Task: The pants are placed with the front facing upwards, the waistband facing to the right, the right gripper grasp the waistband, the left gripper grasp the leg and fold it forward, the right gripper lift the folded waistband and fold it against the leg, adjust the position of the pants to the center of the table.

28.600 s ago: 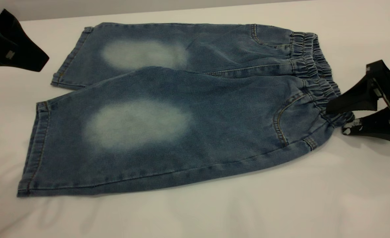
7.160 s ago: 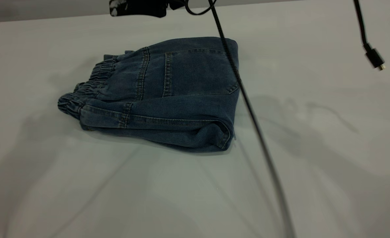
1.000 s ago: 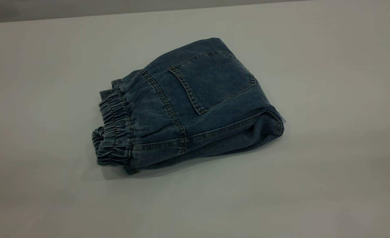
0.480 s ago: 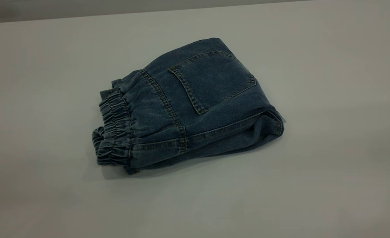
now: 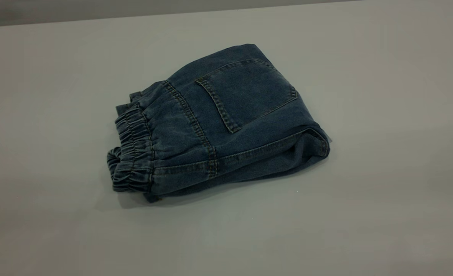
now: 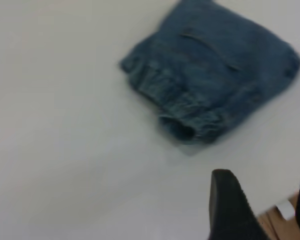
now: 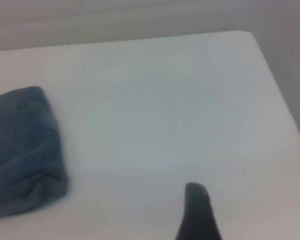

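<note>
Pants (image 5: pixel 226 119) folded; end effectors withdrawn, apart.

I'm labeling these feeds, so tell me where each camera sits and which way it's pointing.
Exterior view: off the rig, looking down at the folded pants on the table; no arm shows.
Left wrist view: on the left arm, looking down at the pants' waistband; left claw at the edge.
Right wrist view: on the right arm, facing bare table; one dark fingertip.
All three share the pants.
</note>
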{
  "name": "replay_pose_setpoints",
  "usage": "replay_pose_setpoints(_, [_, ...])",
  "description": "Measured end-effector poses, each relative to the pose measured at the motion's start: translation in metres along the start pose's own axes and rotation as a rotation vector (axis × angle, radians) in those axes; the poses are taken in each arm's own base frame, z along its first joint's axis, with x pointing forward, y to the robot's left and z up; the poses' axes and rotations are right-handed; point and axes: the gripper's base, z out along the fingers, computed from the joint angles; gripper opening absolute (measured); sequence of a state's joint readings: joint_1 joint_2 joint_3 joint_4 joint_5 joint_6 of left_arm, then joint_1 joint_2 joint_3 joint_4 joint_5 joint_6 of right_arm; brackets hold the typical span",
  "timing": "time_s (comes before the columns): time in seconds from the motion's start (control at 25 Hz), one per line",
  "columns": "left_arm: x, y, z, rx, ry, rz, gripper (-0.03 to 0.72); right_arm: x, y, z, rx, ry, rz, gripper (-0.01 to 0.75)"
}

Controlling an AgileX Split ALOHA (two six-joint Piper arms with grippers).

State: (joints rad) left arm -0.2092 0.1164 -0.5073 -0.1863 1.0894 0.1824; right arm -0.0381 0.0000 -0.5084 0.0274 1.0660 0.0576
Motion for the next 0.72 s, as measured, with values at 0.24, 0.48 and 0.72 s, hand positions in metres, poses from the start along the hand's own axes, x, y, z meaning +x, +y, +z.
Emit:
replay_pose_setpoints(0.24, [0.000,0.002,0.000,-0.162,-0.018,-0.101,0.308,0.000,0.000,0.000,0.001,0.000,0.000,0.423])
replay_pose_setpoints(0.48, [0.008,-0.005,-0.013,-0.179,-0.108,-0.085,0.308,0.000,0.000,0.000,0.001,0.001,0.000,0.423])
replay_pose_setpoints(0.72, [0.008,-0.005,-0.013,-0.179,-0.111,-0.083,0.308,0.000,0.000,0.000,0.001,0.002,0.000,0.423])
